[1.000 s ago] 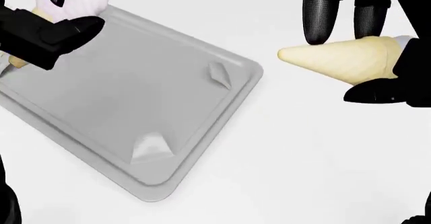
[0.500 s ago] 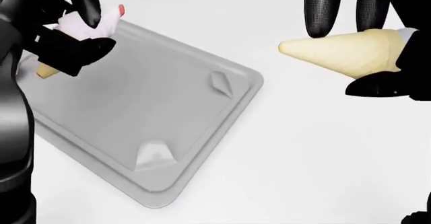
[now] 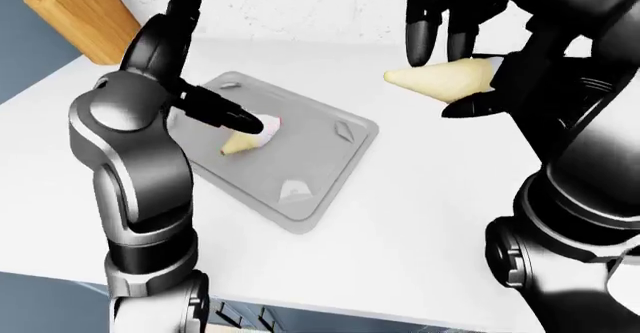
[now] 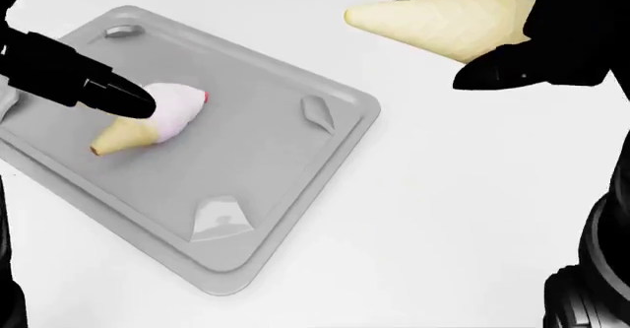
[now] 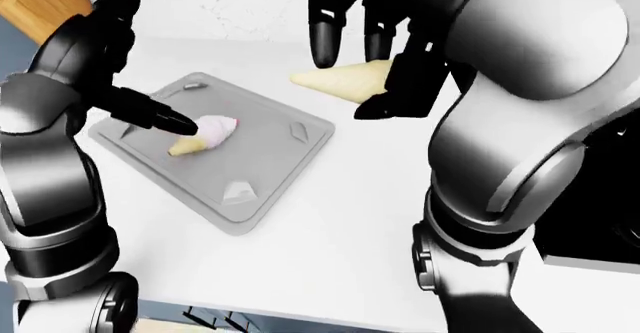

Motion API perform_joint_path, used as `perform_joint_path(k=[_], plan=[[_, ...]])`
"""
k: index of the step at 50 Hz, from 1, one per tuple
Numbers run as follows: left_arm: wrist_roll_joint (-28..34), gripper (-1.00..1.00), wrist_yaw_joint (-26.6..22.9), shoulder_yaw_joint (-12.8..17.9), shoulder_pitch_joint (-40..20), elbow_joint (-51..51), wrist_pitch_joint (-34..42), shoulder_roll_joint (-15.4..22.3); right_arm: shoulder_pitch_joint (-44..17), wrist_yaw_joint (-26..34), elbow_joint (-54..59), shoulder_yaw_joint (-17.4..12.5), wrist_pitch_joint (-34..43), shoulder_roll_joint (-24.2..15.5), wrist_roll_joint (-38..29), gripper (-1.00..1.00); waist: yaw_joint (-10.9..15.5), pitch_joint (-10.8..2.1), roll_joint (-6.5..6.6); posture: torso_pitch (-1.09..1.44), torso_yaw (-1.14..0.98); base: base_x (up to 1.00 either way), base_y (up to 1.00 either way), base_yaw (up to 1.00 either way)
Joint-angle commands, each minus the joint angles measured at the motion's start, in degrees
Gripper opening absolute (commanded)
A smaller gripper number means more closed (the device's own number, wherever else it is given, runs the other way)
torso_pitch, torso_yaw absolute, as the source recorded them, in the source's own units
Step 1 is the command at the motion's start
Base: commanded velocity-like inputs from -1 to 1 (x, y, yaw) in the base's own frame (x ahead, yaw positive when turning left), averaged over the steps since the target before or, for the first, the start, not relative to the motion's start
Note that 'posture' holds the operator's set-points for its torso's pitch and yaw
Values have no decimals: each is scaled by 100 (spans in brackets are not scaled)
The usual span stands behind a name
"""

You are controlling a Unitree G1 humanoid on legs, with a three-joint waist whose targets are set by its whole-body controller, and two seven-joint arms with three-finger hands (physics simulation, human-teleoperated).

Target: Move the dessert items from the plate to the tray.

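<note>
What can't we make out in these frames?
- Plate: only partly in view, so items left on it unknown.
- Top of the cone in the right robot hand: head view cuts it off; fingers and palm cover it in the eye views.
- Left robot hand touching the ice cream on the tray, or just above: unclear.

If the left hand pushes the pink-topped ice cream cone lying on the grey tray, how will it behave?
The pink-topped ice cream cone lies on its side, so it probably rolls in a curve. The grey tray looks smooth, so sliding is likely; its raised rim may stop it.
</note>
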Motion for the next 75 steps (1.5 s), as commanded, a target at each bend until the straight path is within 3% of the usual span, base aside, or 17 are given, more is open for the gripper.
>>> perform_joint_path(k=[1,11,16,24,40,48,60,66,75], plan=[[62,100,-226,9,-200,-509,199,106,-272,-238,180,20,-105,137,-158,-98,0,-165,16,0,0,0,0,0],[7,100,-647,93,-305,-1112,728,400,-597,-1240,1362,335,-309,1134,-32,-98,15,-160,66,0,0,0,0,0],[-95,100,-666,153,-354,-1119,779,523,-450,-1472,1575,606,-1169,1477,374,-98,11,-152,88,0,0,0,0,0],[-255,100,-688,234,-279,-1250,867,682,-7,-1892,2170,796,-2326,1932,259,-98,-3,-186,103,0,0,0,0,0],[-865,100,-480,606,316,-1614,773,981,-378,-3152,4085,815,-3256,2267,17,-99,-29,-213,154,0,0,0,0,0],[-1109,100,-215,597,513,-1633,688,979,-346,-3436,4407,845,-3491,2401,-16,-100,-21,-211,169,0,0,0,0,0],[-1298,100,-3,616,642,-1577,570,972,-13,-3371,4364,931,-3639,2585,46,-100,-4,-228,169,0,0,0,0,0],[-1344,100,25,619,658,-1597,592,1002,10,-3348,4372,970,-3663,2656,4,-39,-1,-232,173,0,0,0,0,0],[-1395,100,19,623,590,-1605,662,1087,52,-3238,4282,981,-3644,2716,-53,8,5,-240,176,0,0,0,0,0]])
